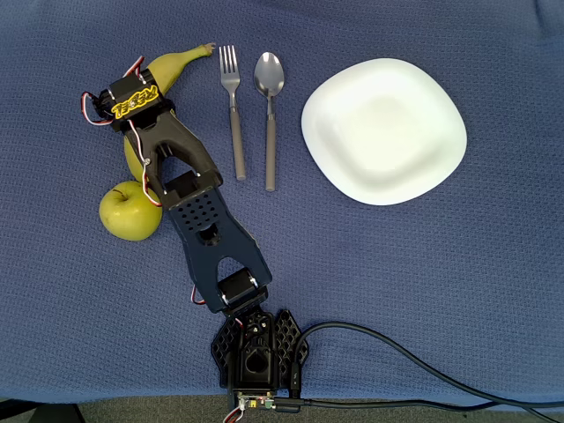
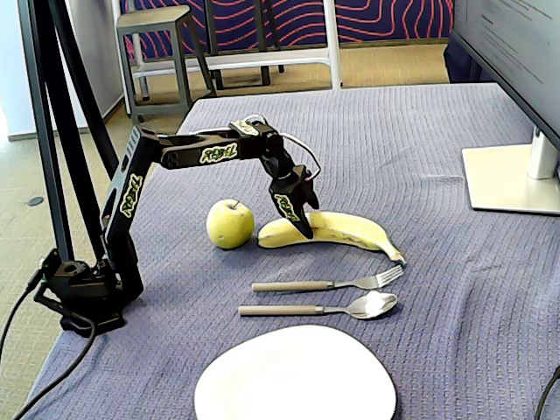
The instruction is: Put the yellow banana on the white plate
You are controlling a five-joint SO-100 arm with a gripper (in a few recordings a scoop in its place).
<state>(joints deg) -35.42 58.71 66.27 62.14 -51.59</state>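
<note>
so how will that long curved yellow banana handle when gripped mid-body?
The long curved yellow banana probably stays stiff, but its smooth rounded skin may slip in the gripper. Its curve and length could make it swing. The round yellow-green apple close by might get nudged.

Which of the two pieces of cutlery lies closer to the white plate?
The metal spoon with the oval bowl; in the overhead view it lies between the four-tined metal fork and the glossy white plate.

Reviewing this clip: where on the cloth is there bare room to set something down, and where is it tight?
In the overhead view, bare cloth lies below the white plate and right of the arm, down to the cable. It is crowded at upper left: gripper over the yellow banana, apple beside it, fork and spoon close together.
</note>
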